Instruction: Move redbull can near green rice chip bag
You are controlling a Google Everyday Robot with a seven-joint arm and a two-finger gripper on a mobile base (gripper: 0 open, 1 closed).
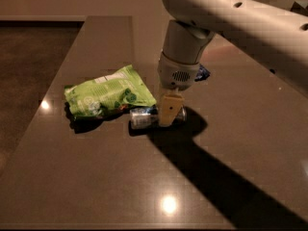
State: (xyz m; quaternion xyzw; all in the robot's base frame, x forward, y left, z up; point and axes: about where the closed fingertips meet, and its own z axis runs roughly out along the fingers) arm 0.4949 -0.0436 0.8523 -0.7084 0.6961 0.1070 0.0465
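The claw (169,110) opens around the redbull can (142,118) mid-body, its far finger hidden behind the can. The arm covers most of a dark blue packet (202,73). The can lies sideways on the bench (96,177), silver end showing, just beside the green rice chip bag (108,97), at its 4 o'clock.

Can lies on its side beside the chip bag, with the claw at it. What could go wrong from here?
Lying on its side, the can may roll away from the bag once the claw pulls away. Pushing it any closer could shove the bag, which the can seems to touch.
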